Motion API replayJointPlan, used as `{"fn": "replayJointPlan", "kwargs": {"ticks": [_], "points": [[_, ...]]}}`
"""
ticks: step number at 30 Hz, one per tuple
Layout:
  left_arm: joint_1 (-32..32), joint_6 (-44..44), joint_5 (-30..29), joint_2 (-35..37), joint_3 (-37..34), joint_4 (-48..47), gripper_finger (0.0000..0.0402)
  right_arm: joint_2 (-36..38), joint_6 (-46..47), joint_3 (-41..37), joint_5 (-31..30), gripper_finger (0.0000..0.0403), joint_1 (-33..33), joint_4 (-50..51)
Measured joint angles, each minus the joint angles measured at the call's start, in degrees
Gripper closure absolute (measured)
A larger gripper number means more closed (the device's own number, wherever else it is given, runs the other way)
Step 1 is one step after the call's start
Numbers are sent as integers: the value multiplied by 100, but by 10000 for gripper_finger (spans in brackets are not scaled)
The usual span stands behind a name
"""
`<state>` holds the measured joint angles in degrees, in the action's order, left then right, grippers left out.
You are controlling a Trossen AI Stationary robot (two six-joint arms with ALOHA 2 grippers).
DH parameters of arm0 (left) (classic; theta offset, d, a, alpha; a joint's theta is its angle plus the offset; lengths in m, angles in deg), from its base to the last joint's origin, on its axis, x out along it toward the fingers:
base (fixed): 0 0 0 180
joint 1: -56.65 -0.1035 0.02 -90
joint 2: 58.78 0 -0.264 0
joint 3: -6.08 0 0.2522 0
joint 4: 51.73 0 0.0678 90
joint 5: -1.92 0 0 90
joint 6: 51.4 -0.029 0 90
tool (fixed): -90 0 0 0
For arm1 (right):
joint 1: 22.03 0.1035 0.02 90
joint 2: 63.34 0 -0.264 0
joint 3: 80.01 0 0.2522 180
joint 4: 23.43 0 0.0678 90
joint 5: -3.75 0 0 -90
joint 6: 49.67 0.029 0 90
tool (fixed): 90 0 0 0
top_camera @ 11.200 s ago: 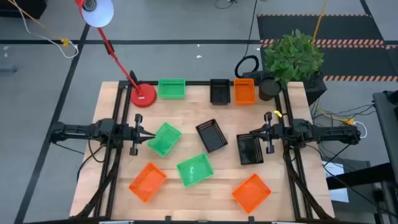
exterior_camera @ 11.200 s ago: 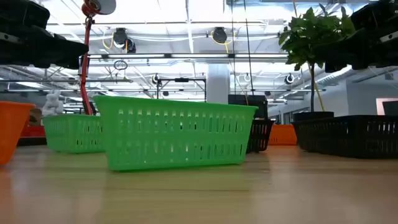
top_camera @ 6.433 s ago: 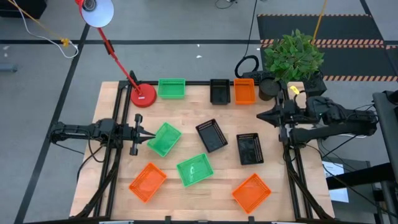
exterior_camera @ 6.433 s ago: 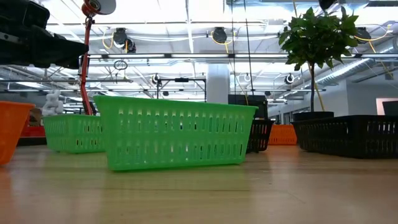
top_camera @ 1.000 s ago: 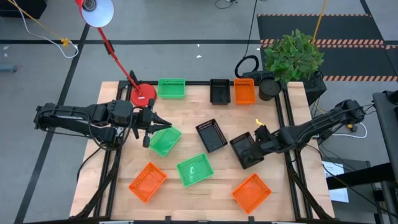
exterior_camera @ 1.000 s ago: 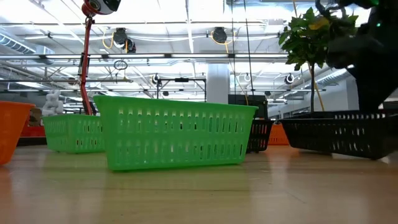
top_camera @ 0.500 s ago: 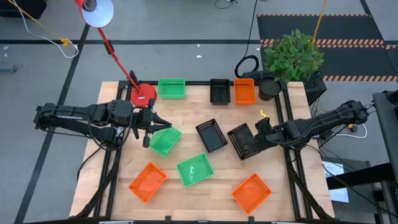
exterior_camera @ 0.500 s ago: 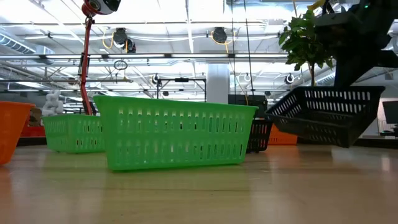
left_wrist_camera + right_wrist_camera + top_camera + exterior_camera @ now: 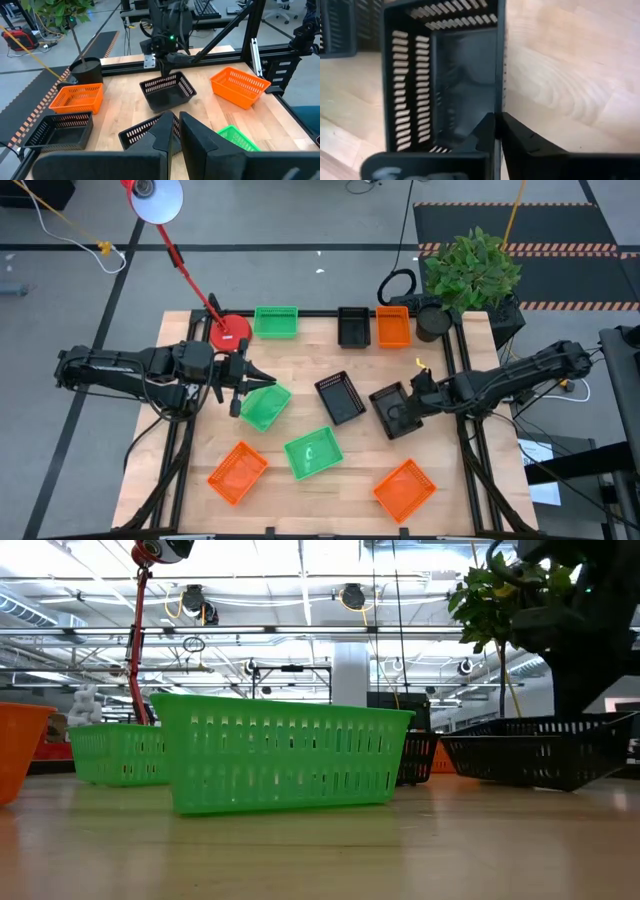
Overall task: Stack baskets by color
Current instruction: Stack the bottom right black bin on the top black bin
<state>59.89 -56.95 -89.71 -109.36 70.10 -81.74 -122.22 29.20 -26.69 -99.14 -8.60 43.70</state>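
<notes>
My right gripper (image 9: pixel 411 401) is shut on a black basket (image 9: pixel 393 411) at the table's right middle, beside a second black basket (image 9: pixel 340 398). In the low view the held basket (image 9: pixel 540 752) hangs low and tilted. My left gripper (image 9: pixel 247 384) hovers slightly open over the edge of a green basket (image 9: pixel 265 406) at the left middle and touches nothing. Another green basket (image 9: pixel 313 452) and two orange baskets (image 9: pixel 238 472) (image 9: pixel 405 488) rest on their bottoms near the front. A green (image 9: pixel 276 322), a black (image 9: pixel 353 326) and an orange basket (image 9: pixel 392 326) line the far edge. My right gripper pinches the rim of one side wall (image 9: pixel 496 102) of the black basket, near a corner, one finger inside and one outside. The fingers come steeply from above. The basket hangs tilted, low over the table; whether its lower edge touches the wood, I cannot tell.
A red lamp base (image 9: pixel 230 332) stands at the far left corner, its arm reaching up over the floor. A dark plant pot (image 9: pixel 434 321) with a leafy plant stands at the far right corner. Bare wood lies between the far row and the middle baskets.
My right gripper has lifted the black basket clear of the table, carried it a little toward the far edge, and lowered it again. The basket has tipped and turned somewhat on the way. My left arm has risen.
</notes>
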Motion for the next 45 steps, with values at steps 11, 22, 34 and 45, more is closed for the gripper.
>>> {"fn": "replayJointPlan", "kwargs": {"ticks": [11,22,34,45], "points": [[0,-2,0,1,0,0,366,-4,-9,-369,250,335,-26,-255],[-2,-4,0,1,0,2,366,-3,-8,-684,418,389,-26,-704],[-1,-4,1,0,0,2,366,219,-222,-394,-214,397,-37,-1014],[-1,-24,0,1,0,2,366,413,-1247,404,-1071,399,-608,-940]]}}
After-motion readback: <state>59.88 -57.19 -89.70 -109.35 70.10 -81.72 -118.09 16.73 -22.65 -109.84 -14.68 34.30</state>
